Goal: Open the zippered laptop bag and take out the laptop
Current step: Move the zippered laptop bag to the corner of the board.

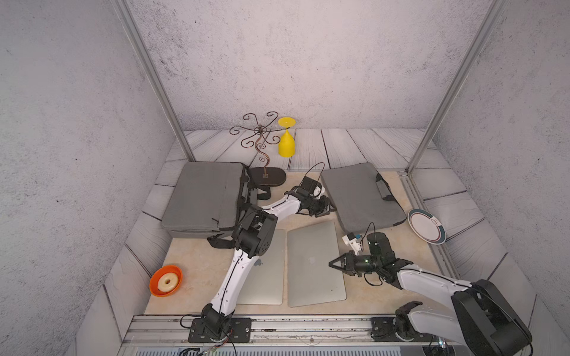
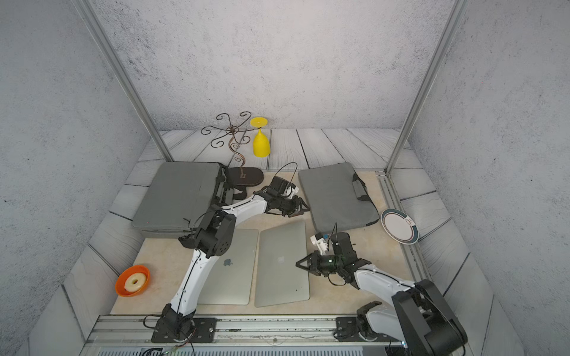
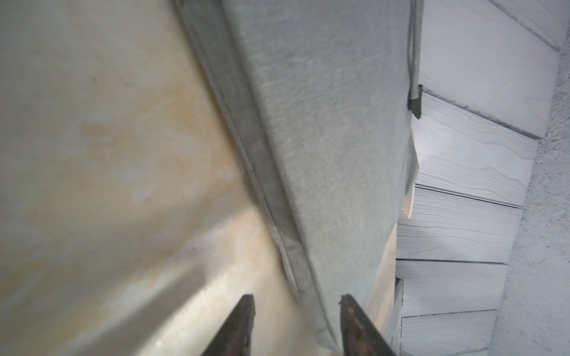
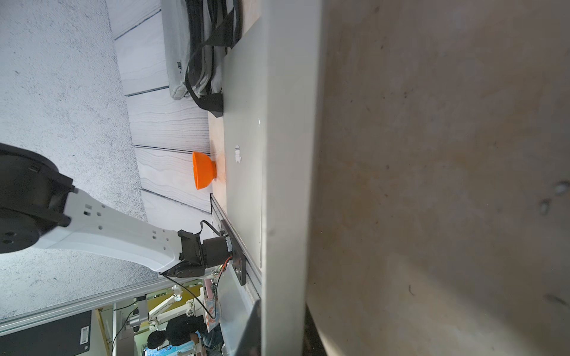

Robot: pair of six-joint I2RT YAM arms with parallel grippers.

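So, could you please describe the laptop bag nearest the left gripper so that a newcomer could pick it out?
Look at the beige mat in the middle of the table. Of the two grey bags toward its far end, take the laptop bag beside the striped-rim plate. The other bag sits by the wire stand.

— Where's the bag?
— The grey bag (image 1: 361,197) lies angled at the back right of the table (image 1: 191,271), with a black handle on its outer side. A second grey bag (image 1: 203,197) lies back left, black straps loose.
— The laptop?
— The silver laptop (image 1: 314,265) is out on the table, lid shut and logo up, just beside a second laptop (image 1: 271,277).
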